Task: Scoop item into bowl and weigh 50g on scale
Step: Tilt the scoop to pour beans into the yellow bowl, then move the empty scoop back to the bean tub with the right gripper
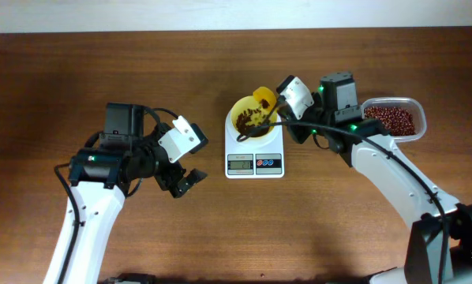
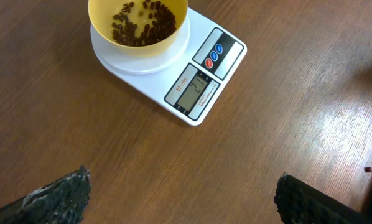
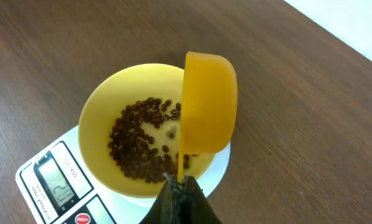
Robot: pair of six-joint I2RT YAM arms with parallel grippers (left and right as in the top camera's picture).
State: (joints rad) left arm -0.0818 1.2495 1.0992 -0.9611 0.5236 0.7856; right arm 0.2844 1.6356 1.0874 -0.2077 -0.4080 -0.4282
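Note:
The pale yellow bowl (image 1: 250, 117) stands on the white scale (image 1: 254, 162) at the table's middle and holds dark red-brown beans (image 1: 252, 118). My right gripper (image 1: 282, 118) is shut on the handle of an orange-yellow scoop (image 1: 262, 98), tipped on its side over the bowl. In the right wrist view the scoop (image 3: 209, 102) is turned over the bowl (image 3: 99, 124) and a bean falls among the beans (image 3: 142, 140); the gripper (image 3: 182, 186) pinches the handle. My left gripper (image 1: 185, 183) is open and empty left of the scale (image 2: 201, 87); the bowl (image 2: 138, 25) shows ahead of its fingers (image 2: 183, 196).
A clear plastic tub (image 1: 419, 118) with more beans (image 1: 392, 120) sits at the right, beside my right arm. One stray bean (image 2: 368, 169) lies on the wood table to the right in the left wrist view.

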